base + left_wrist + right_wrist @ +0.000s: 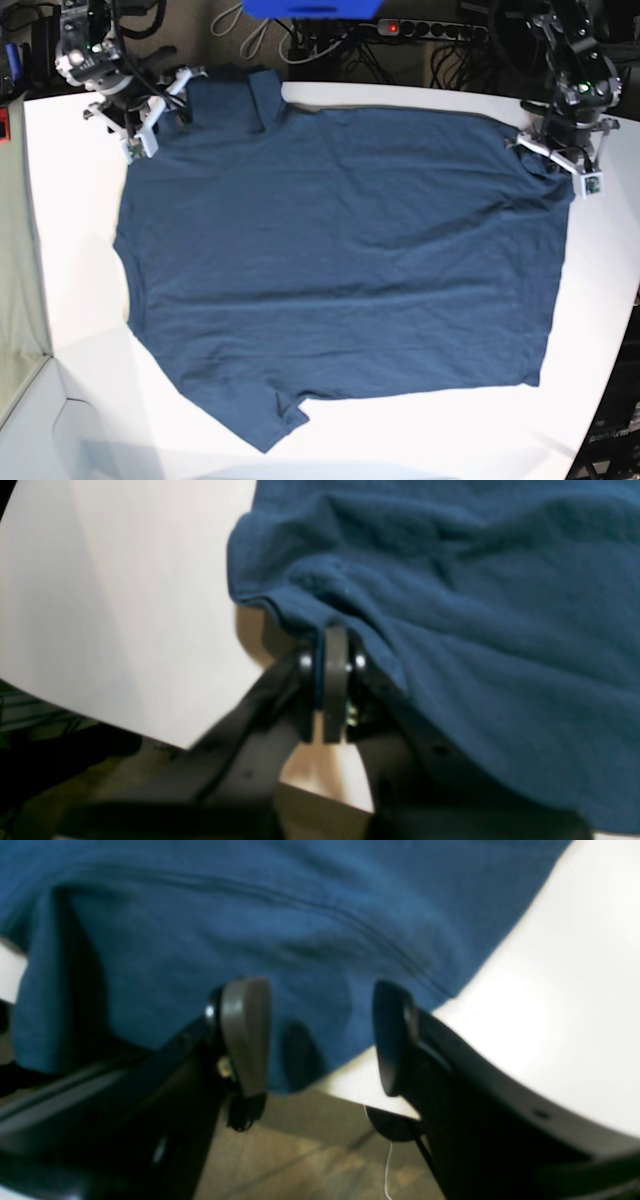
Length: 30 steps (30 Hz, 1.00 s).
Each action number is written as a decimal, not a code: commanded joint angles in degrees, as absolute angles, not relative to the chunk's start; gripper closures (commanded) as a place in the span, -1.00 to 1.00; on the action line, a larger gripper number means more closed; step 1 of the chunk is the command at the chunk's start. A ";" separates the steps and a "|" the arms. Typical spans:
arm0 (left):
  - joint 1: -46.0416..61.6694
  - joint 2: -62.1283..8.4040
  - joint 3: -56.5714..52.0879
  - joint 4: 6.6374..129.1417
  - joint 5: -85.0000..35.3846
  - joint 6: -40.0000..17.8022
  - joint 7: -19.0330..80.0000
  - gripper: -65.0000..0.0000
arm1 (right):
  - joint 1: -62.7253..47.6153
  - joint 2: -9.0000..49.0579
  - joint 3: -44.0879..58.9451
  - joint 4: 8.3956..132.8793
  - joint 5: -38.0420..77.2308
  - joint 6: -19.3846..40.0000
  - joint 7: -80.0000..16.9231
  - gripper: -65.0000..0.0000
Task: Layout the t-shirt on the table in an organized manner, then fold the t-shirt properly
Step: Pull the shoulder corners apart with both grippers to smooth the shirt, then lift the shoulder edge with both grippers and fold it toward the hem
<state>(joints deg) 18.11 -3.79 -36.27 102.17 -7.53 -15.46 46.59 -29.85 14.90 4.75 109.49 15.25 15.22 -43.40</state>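
Two wrist views, then base. Left wrist: left gripper point(334, 680) pinched shut on the t-shirt point(450, 605) hem. Right wrist: right gripper point(320, 1040) fingers wide, straddling the shirt edge, nothing held. Base: shirt spread nearly flat on the table point(80, 330). Risk: pulling before the right gripper closes could skew or bunch the cloth.

Base view: I see even overhead light, sharp focus, faint soft shadows on the table point(80, 300).
Wrist views: both look soft and blurred to me.
Glare: white tabletop blows out beside the t-shirt point(300, 915).
Foreground: dark, unfocused.
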 commanded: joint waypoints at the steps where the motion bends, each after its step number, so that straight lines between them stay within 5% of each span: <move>1: 17.89 -4.35 -36.53 103.87 -7.78 -15.43 45.67 1.00 | -29.67 15.34 5.05 110.20 15.43 15.52 -42.24 -0.03; 20: 18.07 -4.44 -37.14 103.87 -7.78 -15.43 45.67 1.00 | -28.44 15.52 4.97 104.22 15.43 15.52 -42.24 -0.01; 23: 17.89 -4.35 -38.81 103.87 -7.87 -15.43 45.67 1.00 | -28.53 15.52 4.62 104.22 15.43 15.52 -42.15 0.21; 28: 17.89 -4.53 -39.08 103.87 -7.87 -15.43 45.67 1.00 | -28.26 15.52 4.62 104.22 15.43 15.52 -42.15 0.99; 30: 17.98 -4.53 -39.08 103.87 -7.87 -15.43 45.67 1.00 | -28.26 15.52 4.62 104.22 15.43 15.52 -42.15 1.00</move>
